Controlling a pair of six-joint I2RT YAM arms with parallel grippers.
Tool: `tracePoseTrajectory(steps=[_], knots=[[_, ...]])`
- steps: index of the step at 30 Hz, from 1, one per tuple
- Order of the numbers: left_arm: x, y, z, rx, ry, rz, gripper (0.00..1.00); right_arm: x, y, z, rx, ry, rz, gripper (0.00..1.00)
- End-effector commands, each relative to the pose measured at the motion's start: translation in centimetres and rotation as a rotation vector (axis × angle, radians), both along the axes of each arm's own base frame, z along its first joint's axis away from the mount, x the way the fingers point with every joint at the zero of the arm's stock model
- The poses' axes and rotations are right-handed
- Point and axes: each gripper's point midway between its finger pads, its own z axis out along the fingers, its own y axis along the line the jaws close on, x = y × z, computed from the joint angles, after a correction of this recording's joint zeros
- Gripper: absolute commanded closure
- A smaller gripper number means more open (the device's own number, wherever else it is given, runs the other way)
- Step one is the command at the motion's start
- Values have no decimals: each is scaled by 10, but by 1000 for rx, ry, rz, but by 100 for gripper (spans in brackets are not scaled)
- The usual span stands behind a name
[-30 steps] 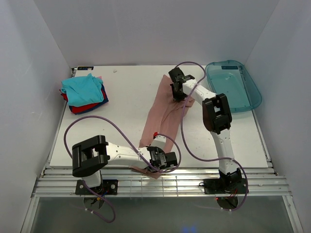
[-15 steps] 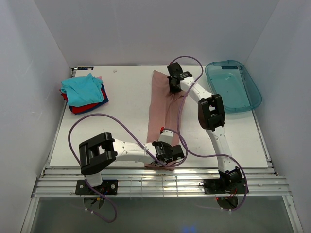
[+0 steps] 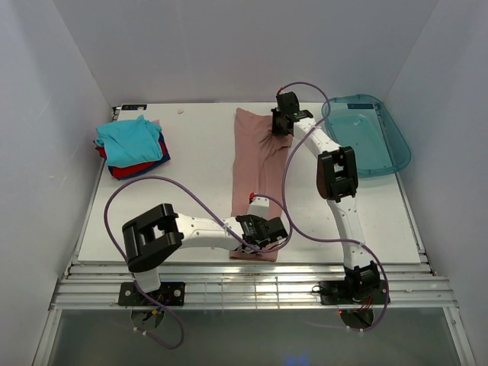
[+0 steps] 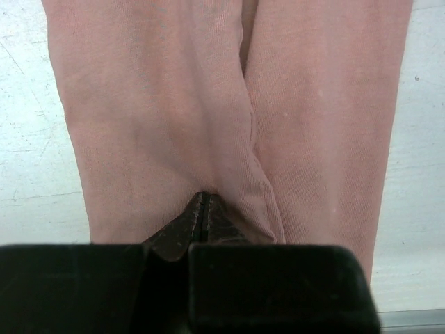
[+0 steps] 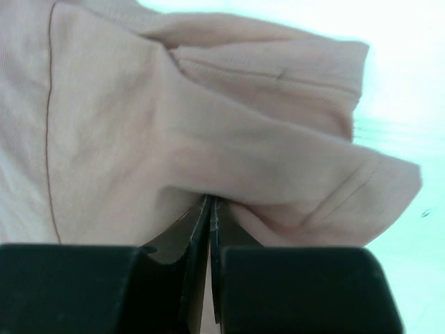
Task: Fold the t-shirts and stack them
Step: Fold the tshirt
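A dusty-pink t-shirt (image 3: 255, 164) lies as a long narrow strip down the middle of the table, stretched between my two grippers. At its near end my left gripper (image 3: 263, 231) is shut on the cloth; in the left wrist view the pink t-shirt (image 4: 208, 104) runs away from the pinching left gripper (image 4: 202, 198). At the far end my right gripper (image 3: 280, 126) is shut on the shirt; in the right wrist view a sleeve of the pink t-shirt (image 5: 208, 125) bunches over the right gripper (image 5: 209, 202). A stack of folded t-shirts (image 3: 131, 146), teal on top of red and dark blue, sits at the back left.
A translucent blue-green plastic tray (image 3: 366, 133) stands at the back right, close to the right arm. Purple cables (image 3: 152, 191) loop over the table from both arms. The table's near edge (image 3: 252, 267) runs just below the left gripper.
Both grippers, still shut on the pink shirt, have swung it from a slant to a straight near-to-far strip. The left gripper moved right, the right gripper moved farther back.
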Motion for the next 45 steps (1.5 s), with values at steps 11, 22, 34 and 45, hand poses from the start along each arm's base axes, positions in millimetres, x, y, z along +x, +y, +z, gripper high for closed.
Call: tracePoseTrajectory(steps=[11,22,34,45], knots=[[34,-20,85,-166,-169,26,96,-43,-24,206,26,-502,36,64],[6,26,92,-264,-110,62,30,-263,-7,161,43,-128,184,51],[-18,37,68,-535,-24,23,10,-413,7,60,81,153,190,42],[-33,28,30,-523,88,-18,11,-473,11,13,120,311,174,42]])
